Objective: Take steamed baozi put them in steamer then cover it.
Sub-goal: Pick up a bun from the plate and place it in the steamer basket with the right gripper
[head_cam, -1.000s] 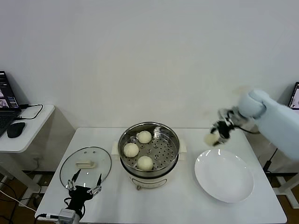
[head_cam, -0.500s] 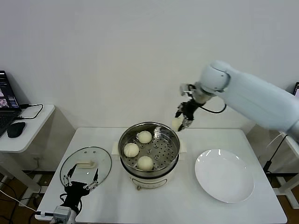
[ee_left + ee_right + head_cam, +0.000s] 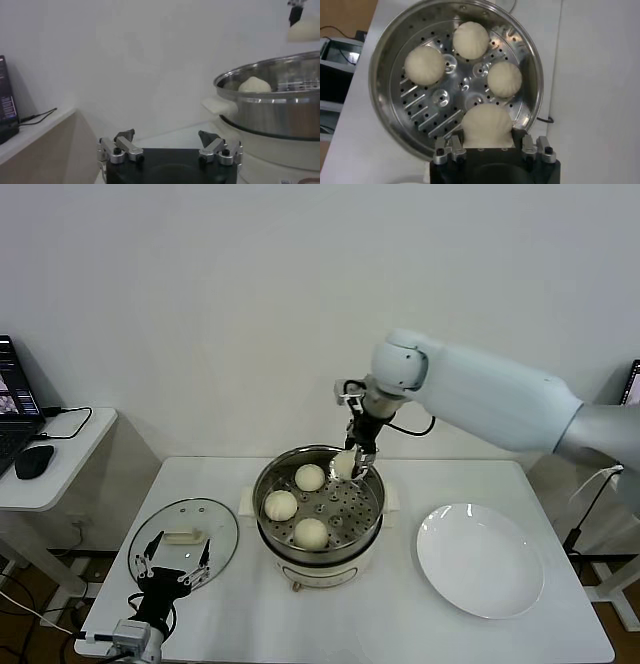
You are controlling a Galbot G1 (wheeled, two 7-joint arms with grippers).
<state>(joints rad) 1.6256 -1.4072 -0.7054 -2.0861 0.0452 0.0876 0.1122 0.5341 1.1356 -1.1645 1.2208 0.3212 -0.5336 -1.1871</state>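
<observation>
Stainless steel fills your right wrist view: the steamer sits mid-table with three steamed baozi resting on its perforated tray, and you have the right gripper poised over the pot's back rim, fingers clamped on a fourth baozi. Your left gripper is held level above the table's front left corner, fingers spread wide and holding nothing, just in front of the glass cover lying flat on the table. A white plate lies right of the steamer.
</observation>
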